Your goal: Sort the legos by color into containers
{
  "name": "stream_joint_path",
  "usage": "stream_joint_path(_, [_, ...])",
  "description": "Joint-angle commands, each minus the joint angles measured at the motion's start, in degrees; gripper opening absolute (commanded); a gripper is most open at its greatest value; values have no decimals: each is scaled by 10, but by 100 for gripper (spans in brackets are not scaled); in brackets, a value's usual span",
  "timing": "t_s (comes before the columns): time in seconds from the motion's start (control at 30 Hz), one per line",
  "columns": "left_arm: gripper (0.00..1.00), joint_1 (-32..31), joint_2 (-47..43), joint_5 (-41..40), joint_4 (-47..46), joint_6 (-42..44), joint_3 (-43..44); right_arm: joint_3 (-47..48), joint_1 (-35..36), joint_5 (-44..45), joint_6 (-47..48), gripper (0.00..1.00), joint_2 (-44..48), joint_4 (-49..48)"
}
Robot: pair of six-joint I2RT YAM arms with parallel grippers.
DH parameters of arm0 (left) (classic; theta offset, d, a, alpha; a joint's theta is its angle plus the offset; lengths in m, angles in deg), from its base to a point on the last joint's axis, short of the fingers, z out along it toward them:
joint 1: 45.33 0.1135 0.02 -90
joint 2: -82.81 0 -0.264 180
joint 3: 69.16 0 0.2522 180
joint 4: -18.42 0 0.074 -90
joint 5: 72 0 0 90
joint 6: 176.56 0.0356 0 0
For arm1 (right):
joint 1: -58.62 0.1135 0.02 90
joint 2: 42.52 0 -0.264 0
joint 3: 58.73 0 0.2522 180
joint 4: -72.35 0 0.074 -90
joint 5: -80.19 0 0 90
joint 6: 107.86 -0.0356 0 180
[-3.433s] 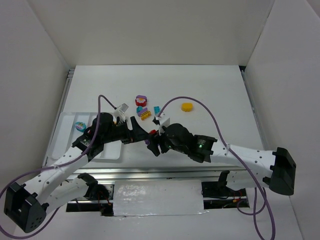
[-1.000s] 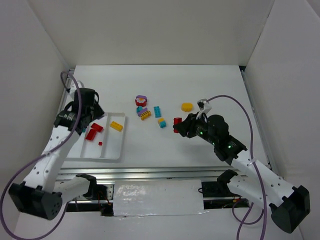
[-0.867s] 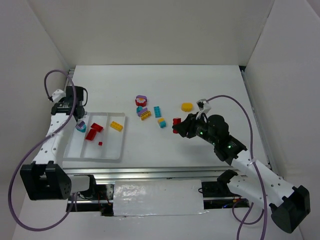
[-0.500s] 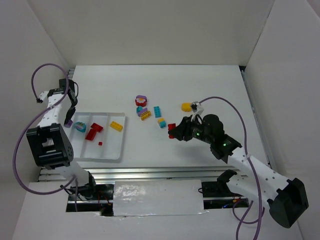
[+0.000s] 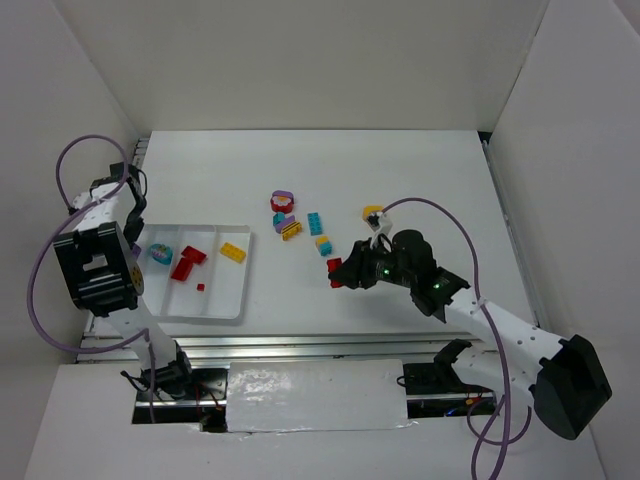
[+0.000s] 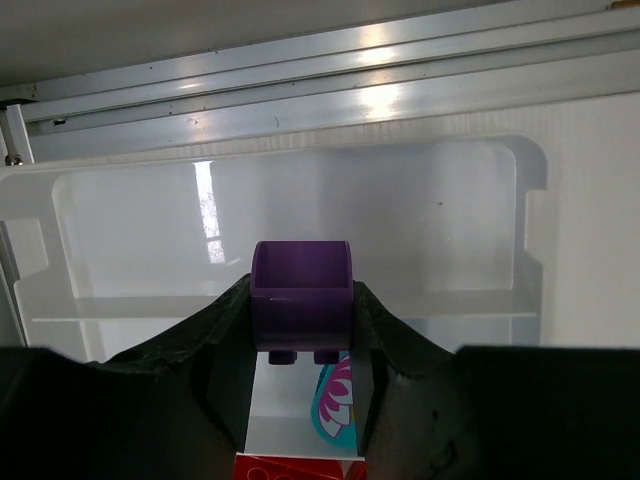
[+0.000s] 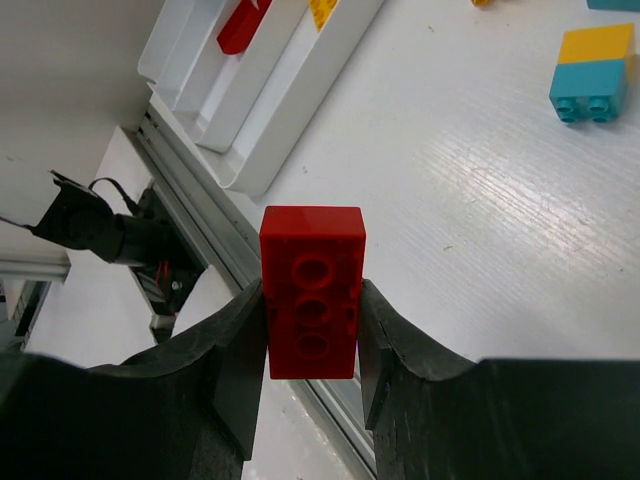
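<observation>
The white table [image 5: 430, 170] carries a white tray [image 5: 228, 290] at its near-left corner. Loose legos [image 5: 315, 222] lie scattered mid-table, a yellow round piece [image 5: 372, 211] rightmost.

A white table [image 5: 420, 170] stands inside plain white walls [image 5: 300, 60] on three sides. Aluminium rails [image 5: 330, 345] run along its near edge (the left wrist view shows similar ribbed, glossy rails [image 6: 300, 60] close up). Just in front of them lies a crinkled silvery sheet [image 5: 315, 392].
</observation>
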Motion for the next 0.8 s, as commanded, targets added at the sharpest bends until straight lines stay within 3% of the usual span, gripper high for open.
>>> stream_joint_path(0.0, [4,22,1,21,-29,14,12,6,10,-11,4,0,-14,-37])
stream_joint_path(0.07, [13,30,1,43,-38,23,6,9,17,-13,3,0,-24,-40])
stream_joint_path(0.2, [63,35,6,69,-53,29,3,16,31,-8,5,0,-35,-36])
stream_joint_path(0.3, [81,34,9,74,-44,25,9,22,36,-1,7,0,-36,-32])
stream_joint_path(0.33, [93,34,9,76,-39,23,12,23,36,2,7,0,-36,-31])
stream_joint_path(0.43, [99,34,-14,79,-45,18,1,24,40,5,8,0,-35,-29])
stream_joint_path(0.6, [100,-3,-106,110,-110,57,-48,22,38,4,10,0,-35,-35])
stream_joint_path(0.67, [100,-63,-180,113,-160,83,-77,23,39,6,8,0,-36,-36])
stream_joint_path(0.77, [100,-167,-283,180,-225,171,-111,23,39,-1,2,0,-35,-42])
